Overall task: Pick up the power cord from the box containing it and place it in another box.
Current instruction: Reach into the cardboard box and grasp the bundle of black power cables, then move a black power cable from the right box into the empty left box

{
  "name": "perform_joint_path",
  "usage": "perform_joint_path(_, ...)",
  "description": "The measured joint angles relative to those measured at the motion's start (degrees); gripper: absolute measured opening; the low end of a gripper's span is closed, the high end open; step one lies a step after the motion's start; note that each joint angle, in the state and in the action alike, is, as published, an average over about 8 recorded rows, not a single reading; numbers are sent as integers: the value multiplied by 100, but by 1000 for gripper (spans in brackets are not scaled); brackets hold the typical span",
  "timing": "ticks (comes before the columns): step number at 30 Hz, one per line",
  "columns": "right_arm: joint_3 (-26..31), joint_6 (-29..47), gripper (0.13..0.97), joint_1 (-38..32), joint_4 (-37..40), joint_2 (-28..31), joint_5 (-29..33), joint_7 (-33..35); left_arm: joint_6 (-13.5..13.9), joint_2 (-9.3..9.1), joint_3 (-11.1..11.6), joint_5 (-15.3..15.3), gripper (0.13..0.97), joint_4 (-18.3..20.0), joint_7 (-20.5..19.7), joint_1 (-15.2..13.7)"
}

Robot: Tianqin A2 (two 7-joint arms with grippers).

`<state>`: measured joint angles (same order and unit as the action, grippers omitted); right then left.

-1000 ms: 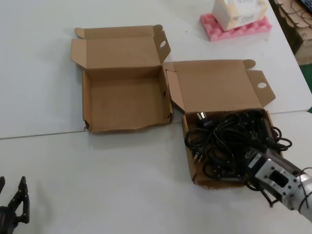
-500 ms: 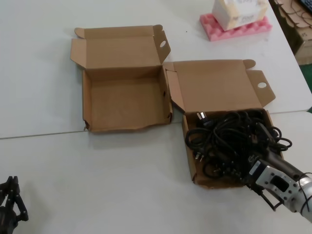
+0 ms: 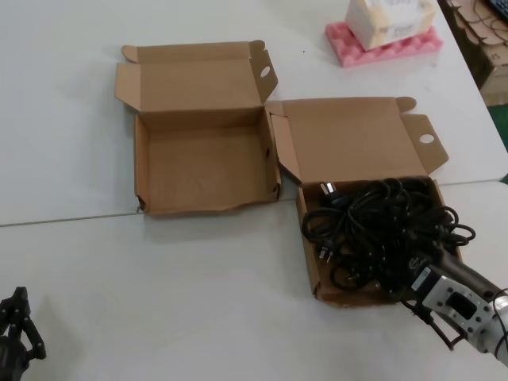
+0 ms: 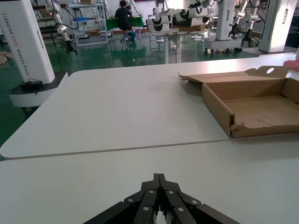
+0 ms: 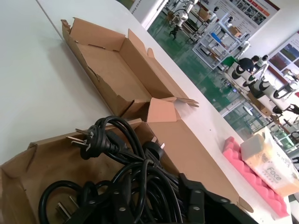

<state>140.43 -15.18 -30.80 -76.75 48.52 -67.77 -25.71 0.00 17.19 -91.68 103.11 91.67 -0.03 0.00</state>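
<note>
The right claw (image 3: 421,270) is sitting at the lower right of the head view, at the near right corner of the box containing the cord (image 3: 308,246). Compared with the frame one second earlier, the right arm is pulling back toward the lower right corner of the frame, and the silver wrist housing is now lying lower and farther right. The fingers are at the cable mass; whether they are gripping a strand cannot be determined. In the right wrist view the two black fingers (image 5: 194,198) are standing apart with cable loops lying between and over them.

The power cord (image 3: 373,230) is remaining in the squarish tray as a tangled black pile. Its loops are reaching about as far over the right wall of the tray as before. One plug with metal prongs (image 3: 327,190) is lying at the far left corner of the tray, unchanged.

The other box (image 3: 206,163) is lying open at the upper left centre of the head view, just beside the first box, with its wavy front wall toward the camera. Its position is unchanged.

The left claw (image 3: 16,329) is parked at the lower left corner of the head view, in the same place as one second ago. In the left wrist view its fingers (image 4: 159,198) are meeting at the tips, holding nothing, above the white surface (image 3: 198,286).

A pink foam pad (image 3: 381,44) carrying a white package is resting at the top right.
</note>
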Motion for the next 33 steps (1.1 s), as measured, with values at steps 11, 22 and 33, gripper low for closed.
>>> perform_joint_path(11,-91,8,321,171,-171,27,-88,0,0,0,0,0,163,0,0,0)
perform_joint_path(22,-390,88,192,390,-422,7,-218,0,0,0,0,0,163,0,0,0)
perform_joint_path(33,-1183,308,162,856,-1001,-3,-511,0,0,0,0,0,163,0,0,0)
